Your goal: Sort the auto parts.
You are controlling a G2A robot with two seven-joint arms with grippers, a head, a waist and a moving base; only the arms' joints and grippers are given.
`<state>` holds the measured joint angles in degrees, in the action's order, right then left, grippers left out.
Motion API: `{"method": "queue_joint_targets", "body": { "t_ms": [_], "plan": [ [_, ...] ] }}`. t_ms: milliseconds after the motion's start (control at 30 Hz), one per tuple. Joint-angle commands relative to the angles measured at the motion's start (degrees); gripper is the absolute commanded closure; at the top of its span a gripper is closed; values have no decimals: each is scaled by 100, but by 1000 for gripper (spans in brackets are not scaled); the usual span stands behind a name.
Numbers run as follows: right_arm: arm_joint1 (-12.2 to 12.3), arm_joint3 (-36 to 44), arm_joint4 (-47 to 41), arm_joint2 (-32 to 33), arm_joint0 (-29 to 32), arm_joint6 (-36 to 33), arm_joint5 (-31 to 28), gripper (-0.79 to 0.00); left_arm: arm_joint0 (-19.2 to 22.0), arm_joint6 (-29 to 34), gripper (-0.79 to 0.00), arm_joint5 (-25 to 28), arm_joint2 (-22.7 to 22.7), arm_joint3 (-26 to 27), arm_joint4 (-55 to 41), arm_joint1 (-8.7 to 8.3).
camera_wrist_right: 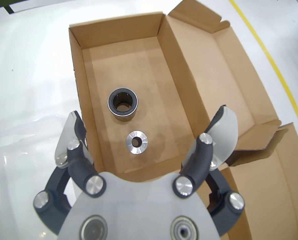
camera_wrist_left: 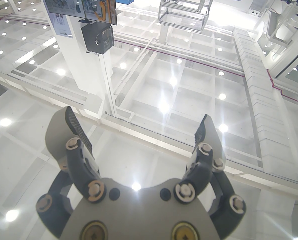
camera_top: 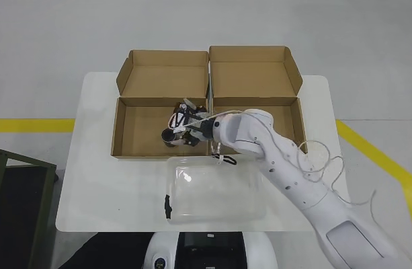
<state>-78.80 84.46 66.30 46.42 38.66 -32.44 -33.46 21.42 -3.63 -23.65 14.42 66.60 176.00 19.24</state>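
A black ring-shaped bearing (camera_wrist_right: pixel 122 103) and a smaller silver bushing (camera_wrist_right: pixel 136 142) stand side by side on the floor of the left cardboard box (camera_wrist_right: pixel 163 51). My right gripper (camera_wrist_right: pixel 149 113) hangs open well above them, at the box's end nearest the second box, with nothing between its fingers. In the top view the right gripper (camera_top: pixel 182 124) is over the left box (camera_top: pixel 135 128), and the black bearing (camera_top: pixel 169 136) shows beside it. My left gripper (camera_wrist_left: pixel 137 114) points up at the ceiling and is open, holding nothing.
A second open cardboard box (camera_top: pixel 259 81) adjoins the first on the right. A clear plastic tray (camera_top: pixel 219 216) lies at the table's front, with a small black piece (camera_top: pixel 167 205) at its left edge. A dark strap hangs from my right arm between tray and boxes.
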Motion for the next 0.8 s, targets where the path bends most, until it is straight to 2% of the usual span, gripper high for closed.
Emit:
{"method": "queue_joint_targets", "body": {
  "t_ms": [0, 200, 333, 767],
  "plan": [
    [79, 389, 5, 252, 234, 25, -17, -785, 0, 0, -785, 0, 0, 0, 0, 0],
    [317, 1392, 221, 1072, 1087, 348, -9, -785, 0, 0, -785, 0, 0, 0, 0, 0],
    [465, 1947, 470, 1685, 1811, 846, 54, -785, 0, 0, -785, 0, 0, 0, 0, 0],
    [861, 2929, 580, 4165, 4046, 2098, -269, -785, 0, 0, -785, 0, 0, 0, 0, 0]
  ]
}}
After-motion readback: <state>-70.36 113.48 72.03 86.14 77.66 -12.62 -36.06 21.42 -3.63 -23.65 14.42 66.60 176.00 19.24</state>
